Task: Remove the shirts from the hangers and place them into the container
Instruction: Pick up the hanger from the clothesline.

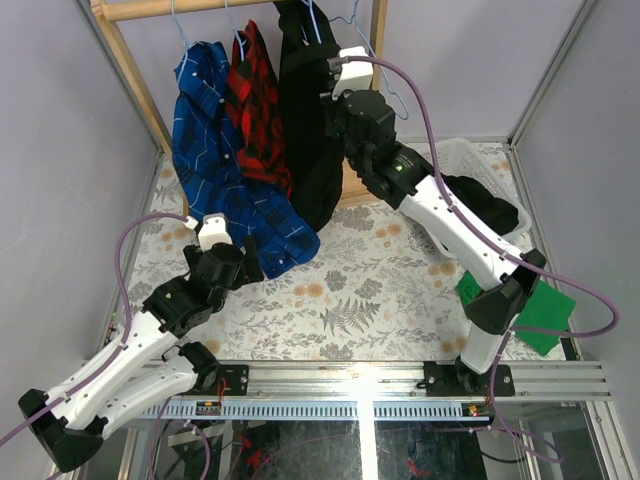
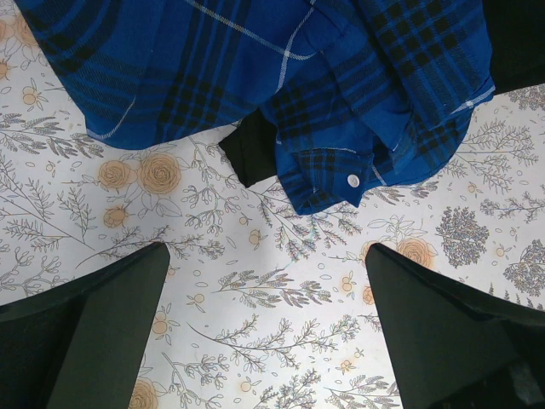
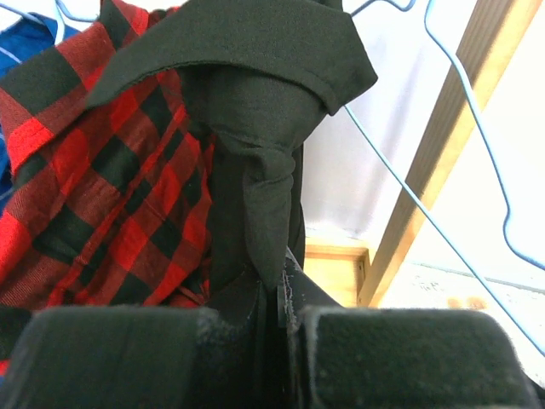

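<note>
Three shirts hang from light-blue wire hangers (image 1: pixel 232 22) on the wooden rail: a blue plaid shirt (image 1: pixel 215 150), a red-and-black plaid shirt (image 1: pixel 255 110) and a black shirt (image 1: pixel 310 130). My right gripper (image 1: pixel 322 85) is raised beside the black shirt (image 3: pixel 255 128) and shut on a fold of it (image 3: pixel 285 315); the red plaid (image 3: pixel 94 187) hangs just to its left. My left gripper (image 1: pixel 248 262) hovers low over the table, open and holding nothing (image 2: pixel 268 281), just short of the blue plaid hem (image 2: pixel 255 77). The white container (image 1: pixel 462 158) stands at right with a black shirt (image 1: pixel 490 205) inside.
An empty blue hanger (image 3: pixel 460 111) hangs at the rail's right end, next to the wooden rack post (image 3: pixel 451 153). A green cloth (image 1: pixel 540 310) lies at the table's right front. The floral tablecloth (image 2: pixel 281 341) is under the left fingers. Grey walls enclose both sides.
</note>
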Robot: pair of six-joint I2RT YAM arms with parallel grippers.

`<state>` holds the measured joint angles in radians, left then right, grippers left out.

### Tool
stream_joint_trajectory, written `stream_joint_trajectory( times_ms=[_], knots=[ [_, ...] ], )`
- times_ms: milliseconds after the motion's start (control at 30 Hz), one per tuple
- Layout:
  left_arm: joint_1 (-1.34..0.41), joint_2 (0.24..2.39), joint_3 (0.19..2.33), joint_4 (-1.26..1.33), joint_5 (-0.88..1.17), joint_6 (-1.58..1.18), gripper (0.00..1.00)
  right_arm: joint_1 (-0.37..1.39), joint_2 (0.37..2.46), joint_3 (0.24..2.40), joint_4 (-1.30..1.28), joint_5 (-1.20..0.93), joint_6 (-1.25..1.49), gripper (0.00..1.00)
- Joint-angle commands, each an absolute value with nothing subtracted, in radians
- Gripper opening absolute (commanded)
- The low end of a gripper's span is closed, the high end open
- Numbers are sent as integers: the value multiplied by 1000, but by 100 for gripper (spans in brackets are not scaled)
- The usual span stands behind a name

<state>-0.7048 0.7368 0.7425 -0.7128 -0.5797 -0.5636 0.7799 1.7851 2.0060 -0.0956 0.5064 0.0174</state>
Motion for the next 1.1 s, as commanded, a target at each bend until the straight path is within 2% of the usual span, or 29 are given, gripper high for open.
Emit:
stream_joint_trajectory(
  times_ms=[0, 167, 333, 500, 767, 1067],
  knots=[
    [-700, 738, 777, -706, -580, -552, 100, 767, 1669, 1979, -49, 500, 2, 0],
    [-700, 739, 777, -706, -580, -552, 100, 768, 1545, 1869, -102, 451, 18, 0],
    [-699, 741, 777, -704, -582, -554, 100, 767, 1335, 1683, 62, 286, 14, 0],
    [-700, 744, 777, -705, -587, -552, 100, 768, 1263, 1781, -144, 195, -19, 0],
    [-700, 750, 778, -705, -585, -552, 100, 767, 1112, 1731, -146, 129, -73, 0],
    [-700, 755, 779, -707, -589, -553, 100, 767, 1018, 1731, -308, 70, -140, 0]
  ],
)
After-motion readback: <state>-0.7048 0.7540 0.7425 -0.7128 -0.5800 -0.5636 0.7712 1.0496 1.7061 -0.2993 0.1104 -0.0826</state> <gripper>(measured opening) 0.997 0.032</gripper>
